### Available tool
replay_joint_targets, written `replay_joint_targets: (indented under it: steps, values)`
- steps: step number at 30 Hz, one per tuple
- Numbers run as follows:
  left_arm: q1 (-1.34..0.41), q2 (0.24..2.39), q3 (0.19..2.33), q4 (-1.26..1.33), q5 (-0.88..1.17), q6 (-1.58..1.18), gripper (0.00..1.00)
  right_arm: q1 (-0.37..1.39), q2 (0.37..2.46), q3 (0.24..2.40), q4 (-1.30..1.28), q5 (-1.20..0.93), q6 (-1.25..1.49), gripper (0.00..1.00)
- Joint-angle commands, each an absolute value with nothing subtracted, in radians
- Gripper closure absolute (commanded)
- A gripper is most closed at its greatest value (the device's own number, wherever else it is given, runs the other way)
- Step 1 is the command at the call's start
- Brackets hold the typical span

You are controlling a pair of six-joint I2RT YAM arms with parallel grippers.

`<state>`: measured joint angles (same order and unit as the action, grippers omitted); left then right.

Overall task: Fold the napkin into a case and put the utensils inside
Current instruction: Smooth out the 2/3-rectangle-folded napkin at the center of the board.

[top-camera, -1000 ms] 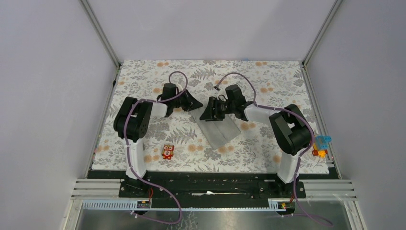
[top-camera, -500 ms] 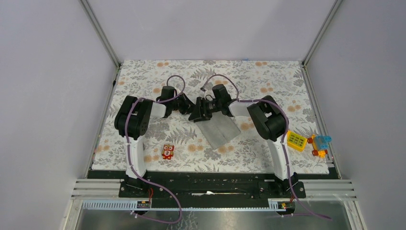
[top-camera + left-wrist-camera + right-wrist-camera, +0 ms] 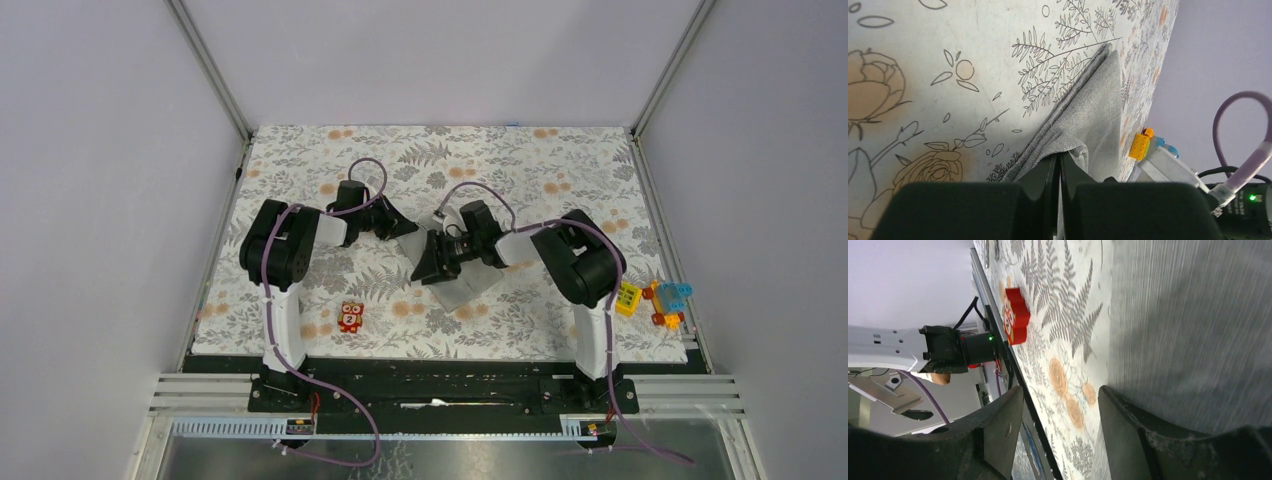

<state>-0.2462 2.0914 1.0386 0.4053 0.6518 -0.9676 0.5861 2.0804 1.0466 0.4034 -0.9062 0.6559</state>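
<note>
With your left end effector [image 3: 1058, 164] clenched on the plain light-grey soft cloth napkin [image 3: 1095, 115] and right end effector [image 3: 1060, 396] released, drag low and slow.

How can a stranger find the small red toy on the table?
On the floral table cover, look at the near edge beside the left arm. The red toy lies alone there; the other toys, yellow, orange and blue, sit at the right edge.
</note>
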Motion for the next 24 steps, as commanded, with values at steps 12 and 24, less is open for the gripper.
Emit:
replay_joint_targets:
  steps: [12, 24]
  values:
    - [-0.236, 2.121, 1.051, 0.363, 0.601, -0.917, 0.94, 0.589, 1.793, 0.641, 0.459, -0.927, 0.637, 0.36]
    - [-0.245, 1.971, 1.114, 0.243, 0.626, -0.879, 0.59, 0.414, 1.431, 0.633, -0.039, -0.602, 0.507, 0.34]
